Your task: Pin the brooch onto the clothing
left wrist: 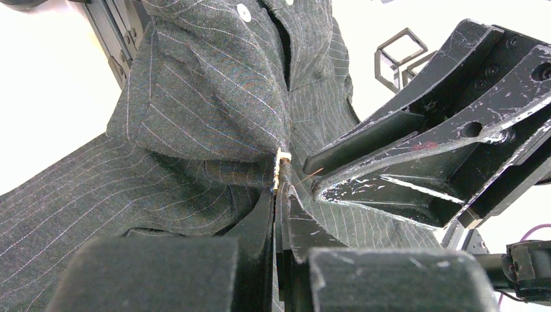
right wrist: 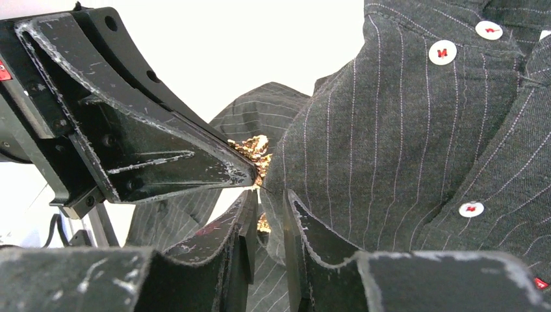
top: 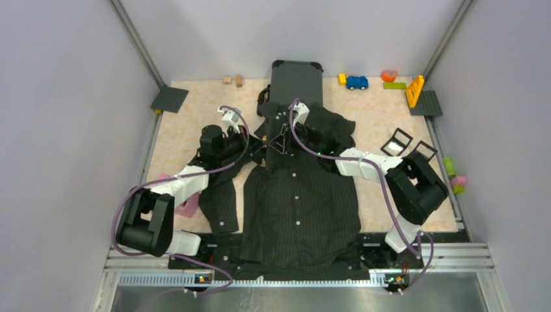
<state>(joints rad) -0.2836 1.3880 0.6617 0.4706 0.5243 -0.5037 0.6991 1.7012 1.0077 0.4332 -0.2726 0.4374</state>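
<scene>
Gold brooch (right wrist: 250, 151), mostly hidden, pinched in left tool (left wrist: 279, 194); right tool (right wrist: 268, 200) slightly open at a shirt (right wrist: 390, 130) fold.

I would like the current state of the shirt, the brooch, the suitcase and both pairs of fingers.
Black pinstriped shirt: spread flat, front closed, bunched near the collar.
Gold brooch: gripped against the shirt, pinning unclear.
Dark grey hard suitcase: shut.
Left gripper: fingers shut on the brooch.
Right gripper: fingers slightly apart at the shirt fabric.
</scene>
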